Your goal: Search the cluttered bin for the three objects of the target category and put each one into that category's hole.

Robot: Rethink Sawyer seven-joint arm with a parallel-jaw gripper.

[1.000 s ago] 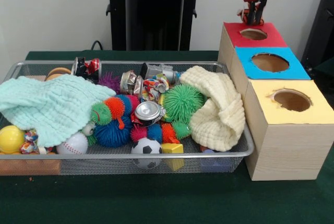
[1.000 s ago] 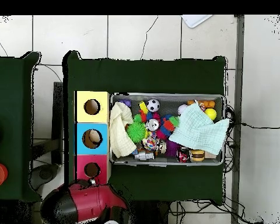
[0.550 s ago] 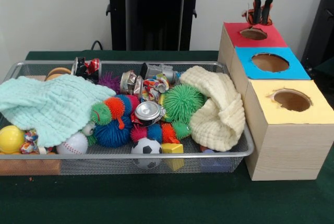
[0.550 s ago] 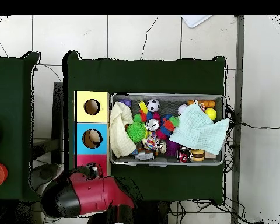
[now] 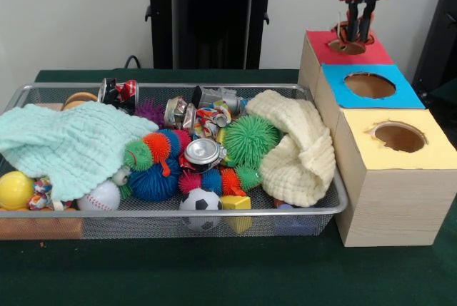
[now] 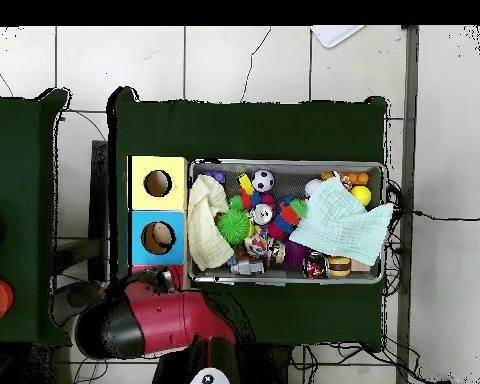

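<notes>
Green table (image 5: 214, 277), gripper (image 5: 359, 29) above red hole (image 5: 347, 46)

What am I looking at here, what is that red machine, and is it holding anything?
The red machine is a robot arm. Its gripper hangs right over the hole in the red box. It is closed on something small and orange.

One picture faces the robot from across the table. The other looks straight down, so the red arm covers the red box there.

On the green table stand three boxes in a row, topped red, blue and yellow, each with a round hole. Beside them is a wire bin full of clutter: spiky rubber toys, crushed cans, a soccer ball, a baseball, a mint cloth and a cream cloth.
</notes>
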